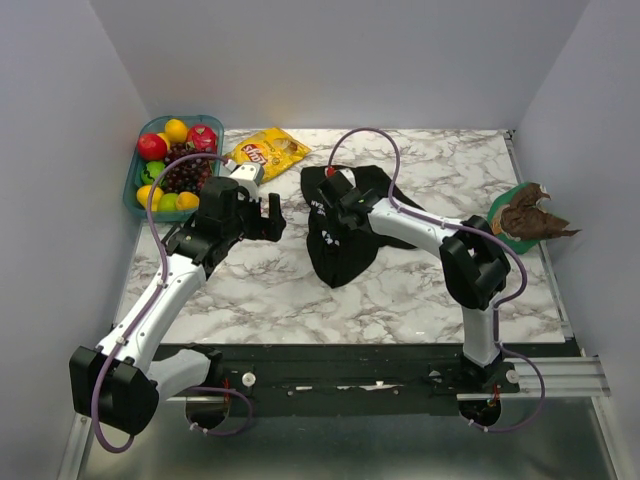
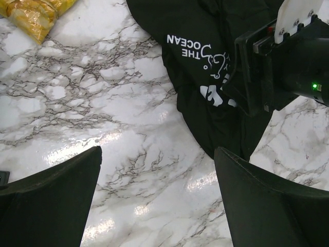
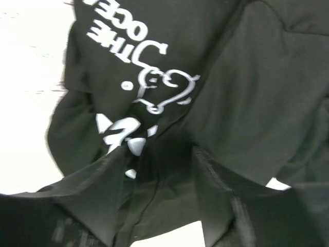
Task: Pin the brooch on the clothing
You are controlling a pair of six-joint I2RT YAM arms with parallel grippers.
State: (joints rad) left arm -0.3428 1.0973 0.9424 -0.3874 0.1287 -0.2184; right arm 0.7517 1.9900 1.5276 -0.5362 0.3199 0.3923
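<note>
Well, L gripper (image 2: 158,152) hangs jaws wide open over bare marble tabletop (image 2: 77,92), at 9 o'clock of the black T-shirt (image 1: 345,255), crumpled mid-table: soft, light, floppy, prob. slides on the slick top, so pinch a raised fold, not flat cloth. R gripper (image 3: 159,152) sits astride such a fold, jaws part-way apart, can't tell if they've bitten; brooch not visible anywhere. Shirt print reads "THE OCEAN"; yellow chip bag (image 1: 265,150) at its 11 o'clock, logo reads "Lay's".
</note>
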